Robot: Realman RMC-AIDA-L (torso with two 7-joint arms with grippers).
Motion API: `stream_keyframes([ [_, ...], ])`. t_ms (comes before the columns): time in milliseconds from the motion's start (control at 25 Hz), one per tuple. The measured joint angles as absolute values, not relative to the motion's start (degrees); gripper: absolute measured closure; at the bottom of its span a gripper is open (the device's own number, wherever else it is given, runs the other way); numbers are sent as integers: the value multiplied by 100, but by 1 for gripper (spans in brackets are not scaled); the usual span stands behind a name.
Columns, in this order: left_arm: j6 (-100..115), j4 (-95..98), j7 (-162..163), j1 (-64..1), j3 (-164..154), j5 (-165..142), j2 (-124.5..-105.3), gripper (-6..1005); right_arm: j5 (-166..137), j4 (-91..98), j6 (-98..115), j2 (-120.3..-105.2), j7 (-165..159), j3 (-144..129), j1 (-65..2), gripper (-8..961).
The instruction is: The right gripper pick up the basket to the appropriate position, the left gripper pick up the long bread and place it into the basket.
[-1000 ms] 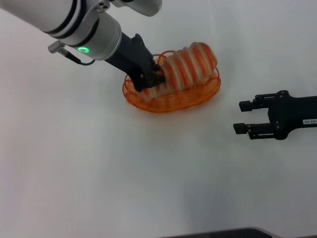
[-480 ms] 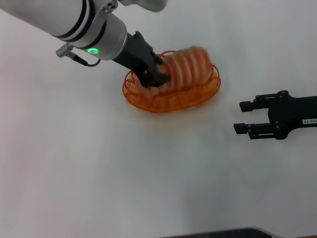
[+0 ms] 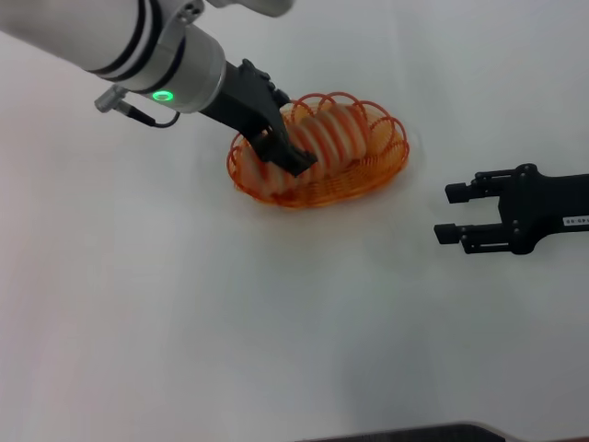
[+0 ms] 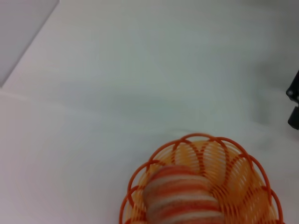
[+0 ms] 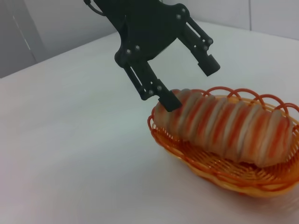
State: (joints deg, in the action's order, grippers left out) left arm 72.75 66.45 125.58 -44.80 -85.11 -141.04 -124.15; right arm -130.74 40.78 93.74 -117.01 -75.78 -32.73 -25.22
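The long bread [image 3: 336,138], striped orange and cream, lies flat inside the orange wire basket [image 3: 368,180] at the middle of the table. My left gripper [image 3: 283,155] hovers open over the basket's left end, one fingertip close to the bread's end and nothing held. The right wrist view shows the left gripper [image 5: 188,85] spread wide above the bread [image 5: 224,126] in the basket [image 5: 210,172]. The left wrist view looks down on the bread [image 4: 180,200] and the basket rim [image 4: 205,137]. My right gripper [image 3: 448,215] rests open to the right of the basket, apart from it.
A plain white tabletop [image 3: 276,322] surrounds the basket. A dark edge [image 3: 414,433] runs along the near side of the table.
The bread went from tilted up in the left gripper to lying flat in the basket. The left gripper opened and let it go. The right arm stayed still.
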Motion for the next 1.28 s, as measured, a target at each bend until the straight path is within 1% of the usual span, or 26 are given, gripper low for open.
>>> stream_keyframes([
  [80, 7361, 6776, 12524, -4374, -8316, -13923, -12415, 277, -13058, 4080, 9446, -11679, -7578, -3259, -2521, 263],
  [200, 7569, 6991, 12344, -4133, -7914, -13455, -12402, 149, -13050, 4091, 9675, -11605, -7577, -3213, -2509, 263],
  [280, 7717, 7071, 12090, -3908, -7580, -13079, -12400, 125, -13044, 4143, 9859, -11566, -7572, -3108, -2495, 263],
  [320, 7881, 7060, 11719, -3617, -7139, -12629, -12396, 113, -13042, 4260, 10012, -11557, -7542, -2936, -2453, 263],
  [360, 7881, 7060, 11719, -3617, -7139, -12629, -12396, 113, -13042, 4260, 10012, -11557, -7542, -2936, -2453, 263],
  [600, 8703, 6308, 10425, -2984, -5715, -11582, -12359, 113, -13042, 4575, 10159, -11630, -7494, -2708, -2315, 263],
  [760, 9257, 5524, 9676, -2798, -4996, -11451, -12279, 114, -13041, 4598, 10137, -11686, -7391, -2560, -2260, 263],
  [1000, 9379, 4871, 8737, -2468, -4963, -11575, -12166, 114, -13044, 4582, 10025, -11839, -6928, -2359, -2177, 263],
  [1200, 9442, 4408, 8103, -2345, -4963, -11588, -12050, 113, -13077, 4524, 9811, -11919, -6822, -2404, -2144, 262],
  [1280, 9431, 4253, 7837, -2292, -4965, -11589, -12040, 113, -13080, 4450, 9751, -11934, -6738, -2432, -2131, 262],
])
